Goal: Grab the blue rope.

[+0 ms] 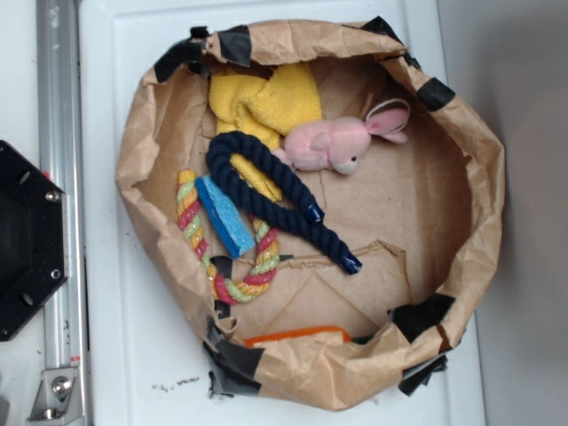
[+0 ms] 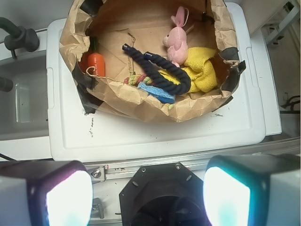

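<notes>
The blue rope (image 1: 266, 197) is a thick navy twisted rope bent in a U, with shiny blue capped ends. It lies inside the brown paper basket (image 1: 484, 177), over the yellow cloth and next to the pink bunny (image 1: 333, 144). In the wrist view the rope (image 2: 160, 75) lies in the basket's middle. My gripper (image 2: 148, 197) is open and empty, its two bright pads wide apart at the bottom of the wrist view, high above the robot base and well short of the basket. The gripper does not show in the exterior view.
The basket also holds a yellow cloth (image 1: 262, 102), a striped rope ring (image 1: 226, 257), a light-blue sponge block (image 1: 224, 216) and an orange carrot toy (image 2: 95, 62). The basket sits on a white lid (image 2: 141, 136). The black robot base (image 1: 27, 240) and a metal rail (image 1: 58, 106) are at the left.
</notes>
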`<act>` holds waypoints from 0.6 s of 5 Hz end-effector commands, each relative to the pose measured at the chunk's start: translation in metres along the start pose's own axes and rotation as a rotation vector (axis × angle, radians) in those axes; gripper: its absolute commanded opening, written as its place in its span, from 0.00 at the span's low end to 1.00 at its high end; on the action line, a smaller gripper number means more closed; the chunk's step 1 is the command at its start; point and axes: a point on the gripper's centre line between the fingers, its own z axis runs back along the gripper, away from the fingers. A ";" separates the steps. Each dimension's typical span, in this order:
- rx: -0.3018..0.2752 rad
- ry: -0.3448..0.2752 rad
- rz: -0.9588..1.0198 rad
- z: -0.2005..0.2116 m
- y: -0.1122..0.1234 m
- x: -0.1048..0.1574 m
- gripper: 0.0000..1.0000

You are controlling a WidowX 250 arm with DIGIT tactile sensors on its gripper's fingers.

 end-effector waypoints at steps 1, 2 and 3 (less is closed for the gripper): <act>0.000 0.000 0.000 0.000 0.000 0.000 1.00; -0.002 -0.065 -0.091 -0.020 0.016 0.048 1.00; 0.004 -0.120 -0.148 -0.050 0.019 0.094 1.00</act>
